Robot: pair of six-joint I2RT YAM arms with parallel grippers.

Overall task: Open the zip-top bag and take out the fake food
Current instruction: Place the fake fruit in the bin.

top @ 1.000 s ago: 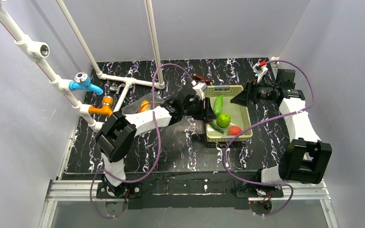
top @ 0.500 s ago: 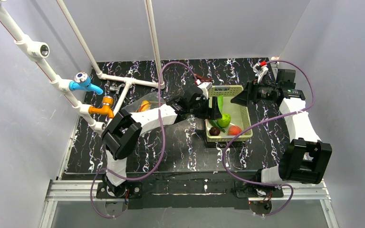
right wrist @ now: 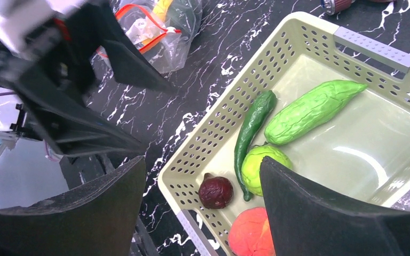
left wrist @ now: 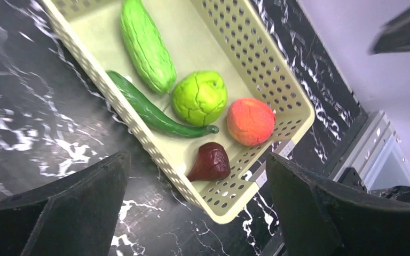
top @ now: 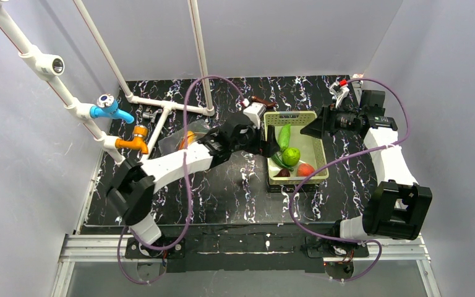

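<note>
Left claw (left wrist: 197, 197) newly spread, empty; dark avocado (left wrist: 209, 163) lay dropped in basket (left wrist: 277, 64). Right claw (right wrist: 203, 210) stood open. Zip-top bag (right wrist: 160, 32) still held yellow piece (right wrist: 163, 7).

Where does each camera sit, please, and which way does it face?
Top external: above and behind the arms, facing down on the marbled table; both arms show, left gripper and right gripper flanking the basket.
Left wrist: on the left arm, looking down into the basket; its fingers frame the bottom.
Right wrist: looks down at basket and zip-top bag; its fingers below.
Both wrist views share the dark red fruit.
</note>
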